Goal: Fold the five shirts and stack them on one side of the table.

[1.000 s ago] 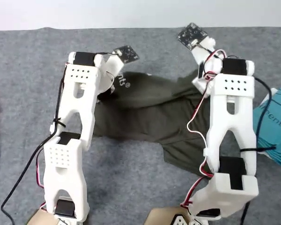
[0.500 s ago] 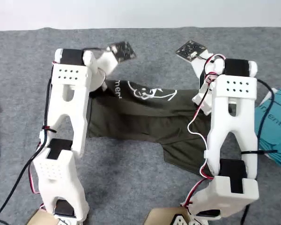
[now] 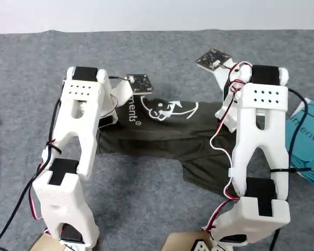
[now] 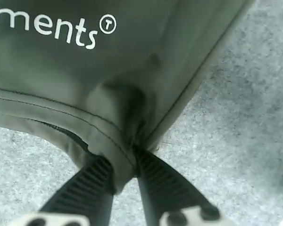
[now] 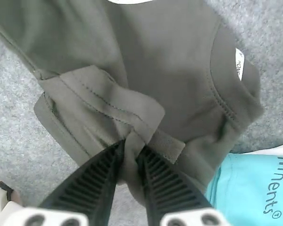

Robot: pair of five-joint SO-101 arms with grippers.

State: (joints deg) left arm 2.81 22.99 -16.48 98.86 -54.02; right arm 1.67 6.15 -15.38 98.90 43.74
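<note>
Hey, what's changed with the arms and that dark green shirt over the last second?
The left claw, shut on the olive shirt, swung out leftward, then drew back toward the robot's base. That dragged the shirt's far edge nearer and uncovered the white print. The right claw, also shut on the shirt, also drew back. The teal shirt stayed put.

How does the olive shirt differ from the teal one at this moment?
The olive shirt is dark green and spread across the table; the teal shirt lies off to its right. The olive shirt is pinched by the left hand and right hand; the teal shirt is untouched. Both bear lettering.
</note>
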